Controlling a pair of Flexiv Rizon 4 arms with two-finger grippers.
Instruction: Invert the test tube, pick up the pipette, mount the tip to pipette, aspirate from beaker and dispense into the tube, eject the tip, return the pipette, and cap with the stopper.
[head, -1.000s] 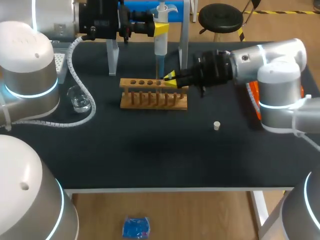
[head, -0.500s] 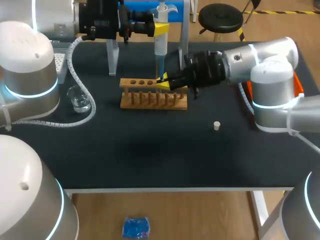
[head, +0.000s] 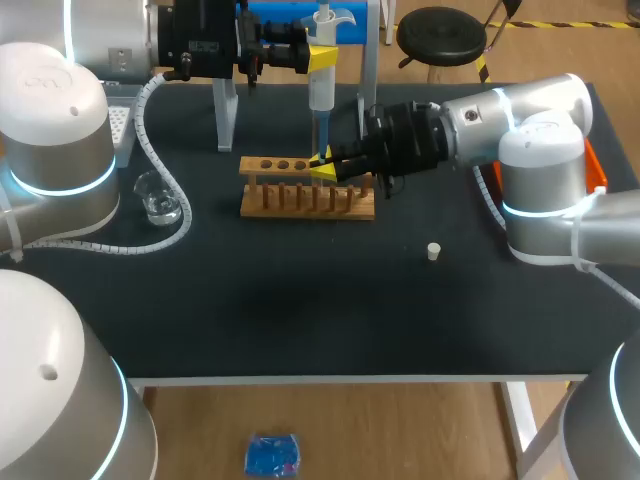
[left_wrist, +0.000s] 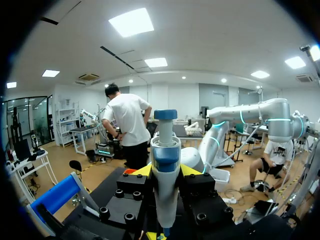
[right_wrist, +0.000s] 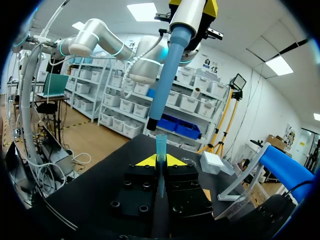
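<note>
Step in hand, as judged: mounting the tip.

- The blue tip (right_wrist: 160, 146) is pinched upright between the 2 yellow fingers of the right gripper (right_wrist: 160, 160). It is held just below the nose of the pipette (right_wrist: 167, 65), slightly off its axis, and is apparently not yet seated.
- The pipette is clamped vertically by the left gripper (head: 321, 57), above the rear of the wooden rack (head: 300, 200).

Next move, as judged: the tip mouth is to be centred under the nose, then the 2 parts pressed together along the axis.

- The rack top lies well below the right gripper.
- The beaker (head: 157, 196) stands well left of the rack.
- The stopper (head: 433, 252) lies apart on the table (head: 300, 300).
- The test tube cannot be made out.
</note>
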